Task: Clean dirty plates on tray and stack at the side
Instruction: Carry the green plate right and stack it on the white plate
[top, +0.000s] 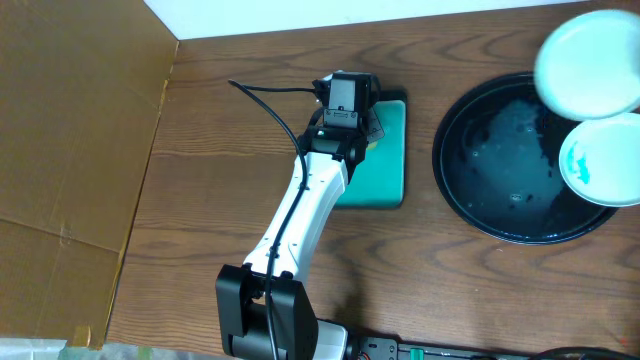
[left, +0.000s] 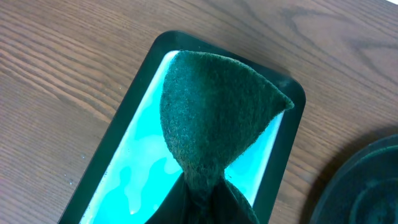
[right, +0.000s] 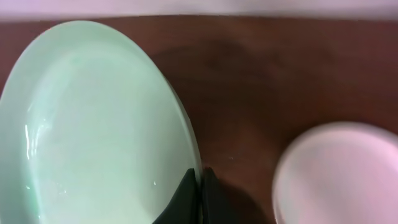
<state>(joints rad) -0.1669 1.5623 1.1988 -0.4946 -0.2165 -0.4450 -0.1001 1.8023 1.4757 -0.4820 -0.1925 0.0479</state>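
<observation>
Overhead: the left arm (top: 300, 210) stretches from the near edge to the teal dish (top: 385, 170). The tray (top: 490, 180) carries a smeared plate (top: 600, 160). A white plate (top: 590, 62) overlaps its far rim.

Left wrist: the left gripper (left: 202, 193) pinches a green sponge (left: 217, 106) above the dish.

Right wrist: the right gripper (right: 200, 182) is clamped on the white plate's rim, with another plate (right: 342, 177) nearby.

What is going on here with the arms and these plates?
The left arm's fingers pinch a dark green scouring pad over the rectangular teal dish of liquid. The right arm's fingers grip the rim of a round white plate, held by the far-right edge of the large glossy black tray. A teal-smeared white plate lies on that tray, not yet cleaned. A third white plate sits on the wooden table.
</observation>
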